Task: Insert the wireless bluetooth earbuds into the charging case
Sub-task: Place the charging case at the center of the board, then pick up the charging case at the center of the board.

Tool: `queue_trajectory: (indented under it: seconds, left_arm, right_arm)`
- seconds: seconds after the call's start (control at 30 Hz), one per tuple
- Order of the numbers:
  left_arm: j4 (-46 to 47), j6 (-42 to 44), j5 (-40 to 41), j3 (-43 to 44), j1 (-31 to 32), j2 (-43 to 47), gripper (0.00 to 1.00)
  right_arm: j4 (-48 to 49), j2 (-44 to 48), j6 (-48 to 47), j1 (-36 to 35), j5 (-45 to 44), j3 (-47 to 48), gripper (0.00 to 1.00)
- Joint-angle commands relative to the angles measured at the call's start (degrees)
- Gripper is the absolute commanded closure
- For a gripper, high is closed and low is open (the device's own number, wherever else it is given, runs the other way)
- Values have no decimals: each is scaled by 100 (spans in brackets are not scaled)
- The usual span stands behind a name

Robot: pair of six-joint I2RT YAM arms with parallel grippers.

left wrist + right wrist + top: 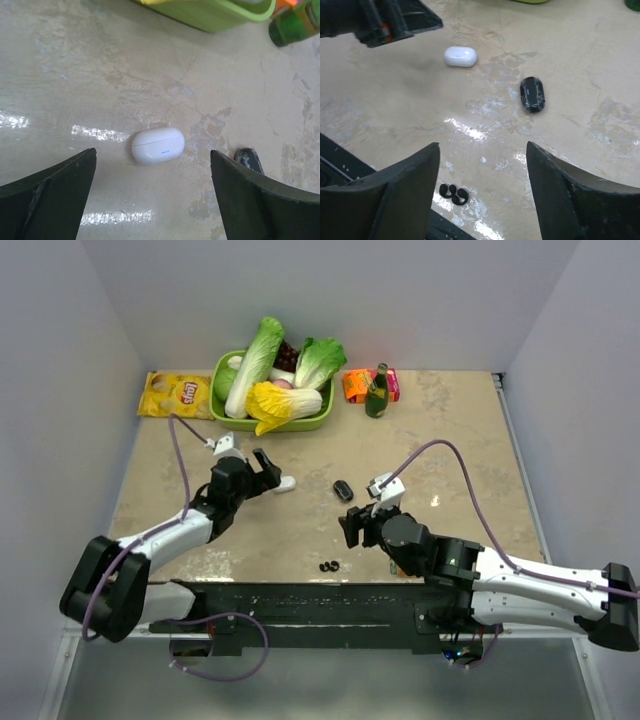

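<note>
Left tool [268, 470], right tool [482, 150] both wide — black earbuds [453, 194] on glossy beige table [580, 65].

Table [450, 440] with white case [286, 483], black earbuds [328, 566]

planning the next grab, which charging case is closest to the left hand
The glossy white oval plastic case, lying closed just ahead of the open left hand. The black oval case sits farther off, to that hand's right.
</note>
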State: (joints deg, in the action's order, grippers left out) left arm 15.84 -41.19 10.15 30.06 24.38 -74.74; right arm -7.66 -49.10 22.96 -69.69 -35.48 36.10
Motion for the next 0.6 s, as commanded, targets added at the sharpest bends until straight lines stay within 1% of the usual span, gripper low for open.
queue_trajectory:
  seconds: [0.0,0.03,0.07,0.1,0.13,0.17,0.2,0.23,0.27,0.3,0.33,0.37,0.4,0.43,0.47,0.5,0.53,0.57]
  left_arm:
    - [-845,-485,725,-149,-39,626,0]
    - [-819,-521,534,-202,-47,671,0]
    - [-741,-565,375,-290,-39,706,0]
    - [-618,-618,139,-595,-39,880,0]
    - [36,-653,-316,-885,-39,1056,0]
    - [634,-793,-591,-1288,-39,1293,0]
    - [1240,-899,-785,-2128,-30,1870,0]
    - [2186,-978,-961,-2467,-21,2136,0]
    - [2204,-1074,-963,-2653,22,2365,0]
    - [2031,-1014,-945,-2655,40,2672,1]
    - [1672,-909,-980,-2620,58,2788,2]
    - [1564,-708,-989,-2602,136,2885,3]
    - [1502,-619,-989,-2611,189,3034,4]
    - [1510,-462,-980,-2620,320,3088,5]
    - [1554,-391,-989,-2637,409,3106,5]
    - [1554,-303,-954,-2568,514,3010,5]
    - [1537,-102,-823,-2489,759,2896,5]
    - [1476,-13,-717,-2218,909,2616,5]
  right_arm:
    - [351,-82,384,8,-618,-216,20]
    - [457,-117,385,-1,-557,-278,16]
    - [545,-187,402,52,-486,-340,15]
    - [538,-257,428,104,-294,-323,15]
    - [468,-345,472,157,-258,-270,16]
    - [406,-555,551,262,-257,-174,17]
    - [354,-635,569,341,-231,-147,22]
    - [362,-714,552,438,-100,-138,25]
    - [431,-776,517,726,101,-182,29]
    - [606,-785,525,929,295,-208,35]
    - [712,-794,543,1131,758,-252,38]
    - [879,-837,551,1533,962,-374,40]
    - [1185,-881,586,1711,1112,-427,43]
    - [1310,-951,639,1896,1392,-454,44]
    - [1389,-1074,666,2202,1491,-420,44]
    - [1521,-1380,683,2336,1614,-367,44]
    - [1565,-1583,683,2450,1719,-201,44]
    - [1575,-1776,683,2617,1807,-104,43]
